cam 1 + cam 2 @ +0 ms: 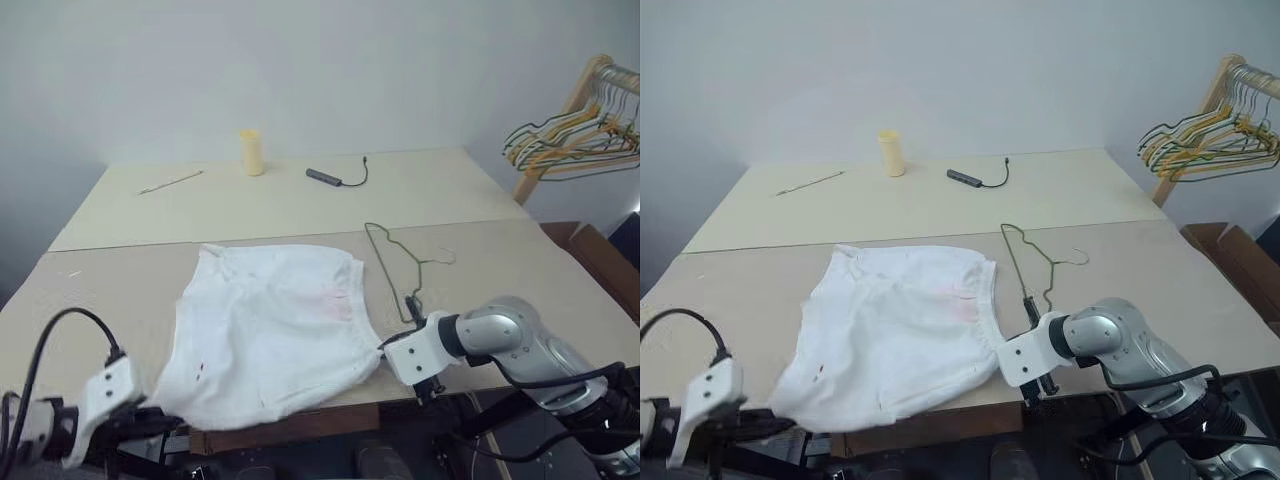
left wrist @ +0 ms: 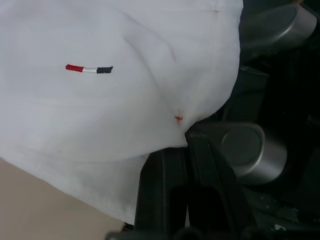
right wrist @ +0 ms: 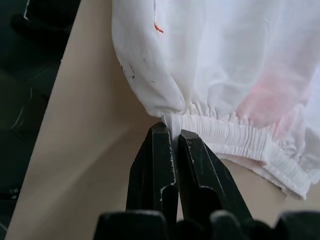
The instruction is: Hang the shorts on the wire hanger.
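The white shorts [image 1: 270,330] lie spread on the beige table [image 1: 120,290], their near hem hanging over the front edge. My left gripper [image 2: 186,135] is shut on the hem at a lower corner, close to a small red, white and dark mark [image 2: 89,69]. On the other side, my right gripper [image 3: 172,129] is shut on the end of the gathered waistband [image 3: 235,137], beside a faint pink smudge. The thin wire hanger [image 1: 395,265] lies flat on the table just past the right gripper, its hook pointing right.
A yellow cup [image 1: 251,152], a dark adapter with a cable [image 1: 325,176] and a thin stick [image 1: 170,182] lie at the back of the table. A wooden rack with a bunch of coloured hangers [image 1: 575,135] stands at the far right, above a brown box [image 1: 590,250].
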